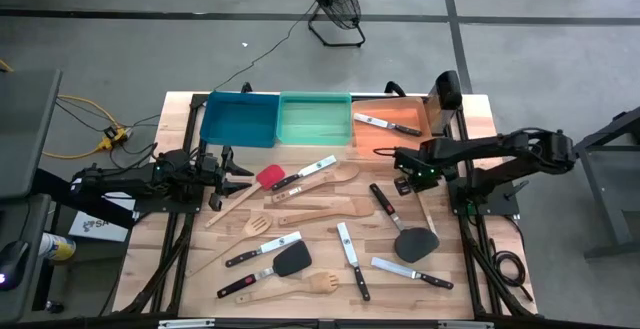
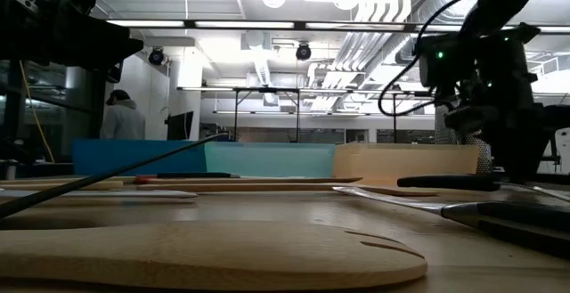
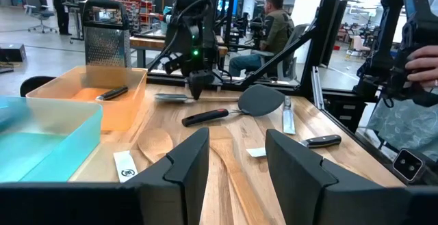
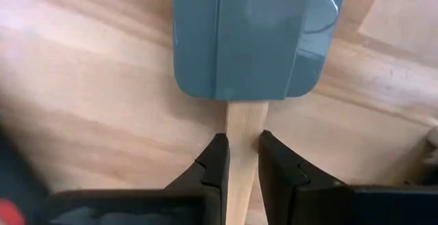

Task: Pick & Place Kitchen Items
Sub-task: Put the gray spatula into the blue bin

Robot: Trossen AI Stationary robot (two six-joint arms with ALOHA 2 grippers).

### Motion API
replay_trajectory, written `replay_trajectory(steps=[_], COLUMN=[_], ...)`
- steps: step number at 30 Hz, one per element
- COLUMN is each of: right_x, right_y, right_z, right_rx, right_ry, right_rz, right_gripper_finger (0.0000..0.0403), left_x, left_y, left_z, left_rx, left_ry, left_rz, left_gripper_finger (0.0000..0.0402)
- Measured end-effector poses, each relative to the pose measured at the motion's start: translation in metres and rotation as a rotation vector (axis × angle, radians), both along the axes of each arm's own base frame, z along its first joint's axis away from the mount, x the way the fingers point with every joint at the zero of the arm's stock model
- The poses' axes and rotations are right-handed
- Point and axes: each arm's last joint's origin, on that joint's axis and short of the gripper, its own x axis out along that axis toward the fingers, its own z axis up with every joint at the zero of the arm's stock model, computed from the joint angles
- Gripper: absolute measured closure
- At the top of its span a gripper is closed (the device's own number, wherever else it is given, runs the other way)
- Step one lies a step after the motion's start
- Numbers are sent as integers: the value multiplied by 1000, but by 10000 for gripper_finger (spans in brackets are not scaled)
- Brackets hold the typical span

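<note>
Two dark fingers of the right tool (image 4: 238,158) pinch the pale wooden handle of a grey-blue-headed spatula (image 4: 252,37) lying on the wooden bench (image 4: 89,109) near the orange plastic bin (image 1: 385,129); farther off, the left tool (image 3: 236,167) hangs spread at the bench's left edge.

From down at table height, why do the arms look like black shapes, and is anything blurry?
Low view: bright ceiling lights backlight the right claw, leaving a silhouette; the nearest wooden utensil is soft. Right wrist view: the grey spatula is clear.
</note>
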Motion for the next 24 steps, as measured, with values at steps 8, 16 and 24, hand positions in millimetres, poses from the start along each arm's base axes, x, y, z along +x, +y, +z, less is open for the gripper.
replay_trajectory(steps=[8,16,24], right_x=[-4,-5,3], right_y=[1,0,-5], right_z=[18,42,83], right_rx=[-43,-154,-313], right_ry=[-137,-362,-503], right_rz=[17,41,108], right_gripper_finger=[360,360,360], left_x=[0,0,0], left_y=[0,0,0], left_z=[0,0,0], left_rx=[0,0,0], left_ry=[0,0,0], left_rz=[0,0,0], left_gripper_finger=[258,258,258])
